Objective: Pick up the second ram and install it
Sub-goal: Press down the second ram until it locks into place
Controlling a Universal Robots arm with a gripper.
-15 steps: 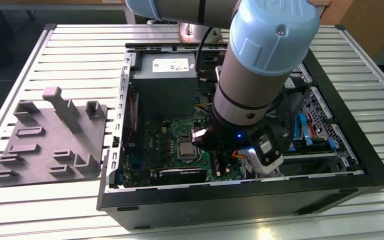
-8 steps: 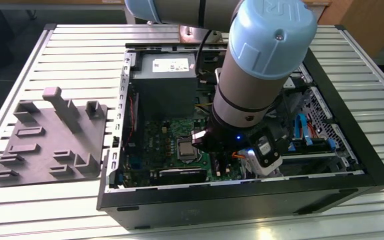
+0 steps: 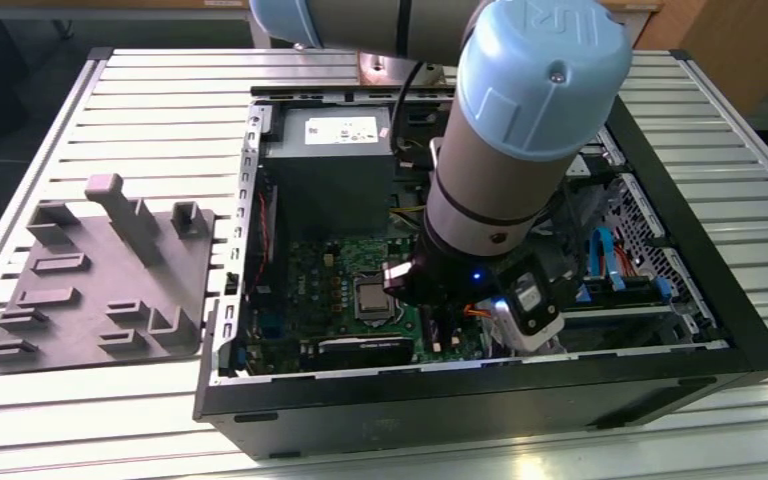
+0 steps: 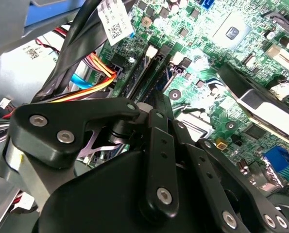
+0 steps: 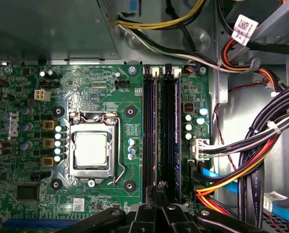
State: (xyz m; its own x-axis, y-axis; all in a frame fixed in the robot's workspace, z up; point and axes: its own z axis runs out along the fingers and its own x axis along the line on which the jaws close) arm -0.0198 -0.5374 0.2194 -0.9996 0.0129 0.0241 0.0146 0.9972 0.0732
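Slatted alu. table (image 3: 157, 100); wood panel (image 3: 744, 45) behind

- In the exterior view my own arm (image 3: 518, 150) covers the middle of the case (image 3: 491, 385), so the slots beneath it are hidden there.
- My jaws (image 5: 156, 204) are cut off by the edge in the first wrist view; whether they grip anything I cannot tell.
- In the second wrist view my black linkage (image 4: 159, 160) blocks the near end of the slots (image 4: 146, 73).
- The ram (image 5: 157, 131) is too thin and dark between the rails to tell how it sits.
- The cables (image 5: 261, 160) run out of frame.
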